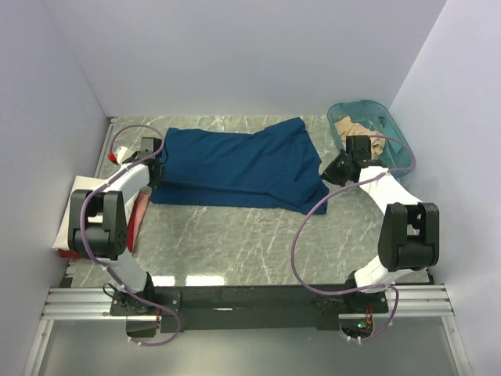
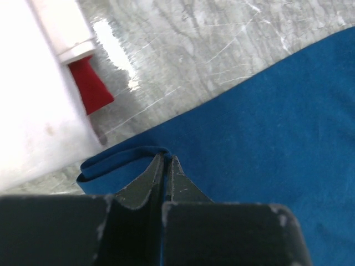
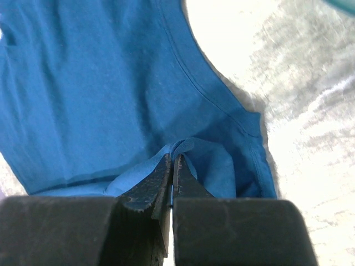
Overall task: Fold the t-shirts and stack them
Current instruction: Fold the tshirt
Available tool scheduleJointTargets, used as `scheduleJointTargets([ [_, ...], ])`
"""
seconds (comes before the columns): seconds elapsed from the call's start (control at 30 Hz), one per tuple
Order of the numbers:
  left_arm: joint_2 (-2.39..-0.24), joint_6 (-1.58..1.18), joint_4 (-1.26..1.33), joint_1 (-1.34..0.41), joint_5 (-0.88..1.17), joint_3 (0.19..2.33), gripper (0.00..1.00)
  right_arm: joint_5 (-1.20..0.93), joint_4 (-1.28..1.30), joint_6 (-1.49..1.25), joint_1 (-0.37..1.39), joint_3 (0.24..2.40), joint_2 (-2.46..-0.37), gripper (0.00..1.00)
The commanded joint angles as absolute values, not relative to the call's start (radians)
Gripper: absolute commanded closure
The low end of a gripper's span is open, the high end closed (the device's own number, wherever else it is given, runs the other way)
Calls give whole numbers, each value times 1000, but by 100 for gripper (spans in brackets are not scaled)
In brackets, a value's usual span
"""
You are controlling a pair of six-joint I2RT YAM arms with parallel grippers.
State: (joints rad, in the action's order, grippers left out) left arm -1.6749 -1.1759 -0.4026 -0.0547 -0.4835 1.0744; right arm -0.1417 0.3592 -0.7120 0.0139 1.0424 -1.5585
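Overhead and wrist views of a two-arm fold in progress. The navy t-shirt lies spread across the far half of the marble table, long axis left to right, mostly flat but with a diagonal fold running through its right part. The left gripper is closed to a narrow pinch on a doubled-over edge at the shirt's left end. The right gripper is likewise pinched shut on a small bunch of cloth at the right end, near a stitched hem. A tan t-shirt sits crumpled in the teal tub at the far right corner, just behind the right arm. The cloth appears light, limp and thin: it puckers at each pinch and will likely sag between two held points rather than keep any shape. Hems and seams look like the soundest places to take hold, since the doubled fabric there gives the fingers more to bite on and a single layer could slip out. Paired grips at matching corners, kept taut between the arms, would probably let an edge be carried over cleanly. The chief risk, as judged here, is catching only the upper layer, or dragging the whole shirt across the smooth tabletop.
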Motion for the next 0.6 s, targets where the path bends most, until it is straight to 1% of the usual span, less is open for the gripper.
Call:
scheduleJointTargets([
  [0.0,-1692,-1151,-403,-48,-495,1129,99,-146,328,-704,5,1109,-1578,100],
  [0.4,-1744,-1111,-370,-43,-451,1149,97,-161,328,-696,5,1164,-1641,100],
  [0.5,-1738,-1097,-356,-38,-440,1146,96,-169,322,-678,5,1187,-1661,97],
  [0.57,-1738,-1089,-351,-35,-437,1149,95,-161,328,-669,5,1209,-1681,92],
])
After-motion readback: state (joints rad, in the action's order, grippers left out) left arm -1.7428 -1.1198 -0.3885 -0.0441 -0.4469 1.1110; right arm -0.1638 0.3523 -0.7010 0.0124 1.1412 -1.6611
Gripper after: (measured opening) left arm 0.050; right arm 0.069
